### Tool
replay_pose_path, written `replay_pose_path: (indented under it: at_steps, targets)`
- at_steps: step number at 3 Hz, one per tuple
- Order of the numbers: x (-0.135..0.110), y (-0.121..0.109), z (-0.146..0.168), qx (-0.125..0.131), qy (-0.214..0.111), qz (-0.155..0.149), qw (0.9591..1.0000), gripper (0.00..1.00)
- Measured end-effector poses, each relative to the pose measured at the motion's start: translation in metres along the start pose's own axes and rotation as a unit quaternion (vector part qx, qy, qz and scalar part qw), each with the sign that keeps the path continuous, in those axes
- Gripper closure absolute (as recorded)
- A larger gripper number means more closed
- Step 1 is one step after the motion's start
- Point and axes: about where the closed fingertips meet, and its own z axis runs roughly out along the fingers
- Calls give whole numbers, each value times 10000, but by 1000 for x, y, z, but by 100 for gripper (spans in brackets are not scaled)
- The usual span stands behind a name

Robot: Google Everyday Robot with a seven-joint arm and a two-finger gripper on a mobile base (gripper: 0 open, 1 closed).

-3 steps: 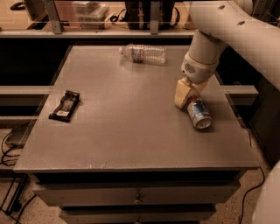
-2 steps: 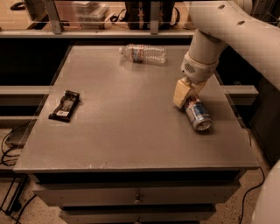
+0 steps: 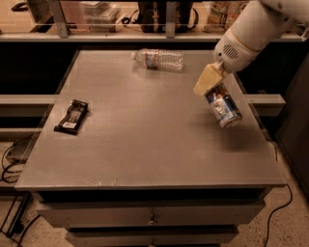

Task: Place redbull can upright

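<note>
Gripper [image 3: 211, 89] over right side of bench [image 3: 145, 144], clenched on far end of redbull can [image 3: 223, 110]; can tilted, long axis slanting near-right below my gripper, seemingly lifted.

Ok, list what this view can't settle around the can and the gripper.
The redbull can: upper end hidden behind the gripper, above the table's right side, camera view.
Its print: too small to read.
The arm: cut off by the top-right edge.
The things on the back shelf: blurred, cut by the top edge.
</note>
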Motion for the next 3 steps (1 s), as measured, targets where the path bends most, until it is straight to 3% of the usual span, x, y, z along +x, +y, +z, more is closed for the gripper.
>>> replay_pose_path:
  at_steps: [1,2,3]
  targets:
    - [-21,17,-39,-197,-1015,-643,9926,100]
    - [-39,40,-73,-207,-1981,-1355,9705,100]
    - [-43,43,-77,-147,-2132,-1716,9617,100]
